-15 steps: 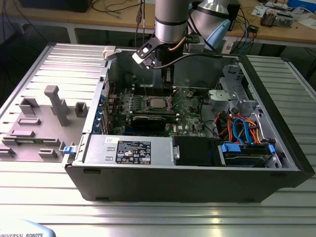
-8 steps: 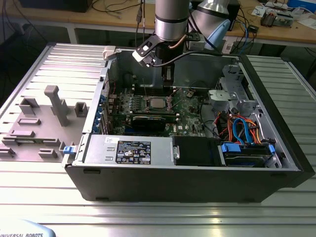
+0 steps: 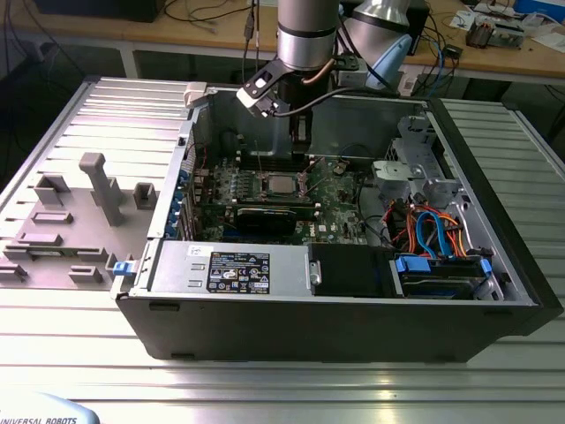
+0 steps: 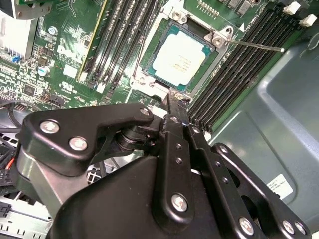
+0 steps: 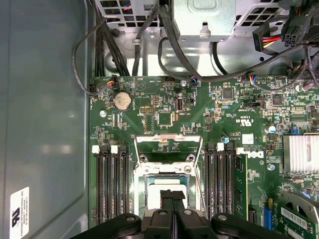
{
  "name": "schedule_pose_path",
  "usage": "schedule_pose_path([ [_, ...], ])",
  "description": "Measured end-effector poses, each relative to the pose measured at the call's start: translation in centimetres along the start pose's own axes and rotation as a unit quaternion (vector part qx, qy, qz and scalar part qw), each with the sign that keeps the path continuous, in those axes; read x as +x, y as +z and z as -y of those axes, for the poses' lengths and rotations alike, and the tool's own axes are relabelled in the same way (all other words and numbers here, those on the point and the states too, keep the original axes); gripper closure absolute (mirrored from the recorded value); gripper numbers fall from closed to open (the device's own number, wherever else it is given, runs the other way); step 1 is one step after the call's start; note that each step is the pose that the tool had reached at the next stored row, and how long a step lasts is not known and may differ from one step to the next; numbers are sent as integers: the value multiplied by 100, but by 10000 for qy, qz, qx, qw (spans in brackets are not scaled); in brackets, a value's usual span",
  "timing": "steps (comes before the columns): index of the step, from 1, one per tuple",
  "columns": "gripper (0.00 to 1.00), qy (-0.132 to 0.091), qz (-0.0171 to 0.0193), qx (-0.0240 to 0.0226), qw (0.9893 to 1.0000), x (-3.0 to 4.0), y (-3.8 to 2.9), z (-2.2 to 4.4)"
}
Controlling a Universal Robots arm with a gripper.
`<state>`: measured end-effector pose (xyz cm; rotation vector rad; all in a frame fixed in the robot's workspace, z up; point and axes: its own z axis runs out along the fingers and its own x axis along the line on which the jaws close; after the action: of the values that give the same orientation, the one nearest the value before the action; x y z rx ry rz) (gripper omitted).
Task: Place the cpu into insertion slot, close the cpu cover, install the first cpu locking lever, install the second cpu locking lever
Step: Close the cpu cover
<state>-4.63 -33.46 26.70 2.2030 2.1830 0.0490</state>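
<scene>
Exterior view gives the big picture: an open computer case point(image 3: 309, 327) lies on its side on the ribbed metal counter point(image 3: 265, 389), with some grey fixtures point(image 3: 97, 190) sitting off on the exterior view's left. The arm comes straight down into the case, so the gripper point(image 3: 301, 159) hangs right over the socket area. The cpu point(image 3: 282, 185) is already seated in the insertion slot point(image 3: 265, 184), lying flat with its shiny top facing up. Both wrist views show it a lot closer. In the second wrist view the cpu point(image 4: 179, 55) lies square inside the silvery rim of the insertion slot point(image 4: 149, 82). A thin locking lever point(image 4: 254, 46) sticks out from one corner across the memory slots point(image 4: 234, 74), so it isn't latched. In the first wrist view the cpu cover point(image 5: 137, 149) is flipped up and open on the side of the socket toward the coin battery point(image 5: 122, 101), and you can see green board point(image 5: 199, 119) through its window. The gripper point(image 5: 172, 193) sits just above the cpu point(image 5: 155, 188). Its fingers point(image 5: 167, 199) are pressed together with nothing between them, and the gripper point(image 4: 175, 102) looks the same from the other camera. I can't tell if the tips actually touch the chip.
</scene>
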Motion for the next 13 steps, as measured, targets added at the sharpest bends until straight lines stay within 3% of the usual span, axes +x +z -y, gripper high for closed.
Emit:
schedule_pose_path([
  [6, 89, -1, 0, 0, 10000, 0, -1, -2],
  [10, 89, 0, 2, 0, 10000, 1, -2, -51],
  [11, 89, 0, 10, -1, 10000, 2, -60, -57],
  [13, 89, -2, 11, 0, 10000, 1, -62, -61],
])
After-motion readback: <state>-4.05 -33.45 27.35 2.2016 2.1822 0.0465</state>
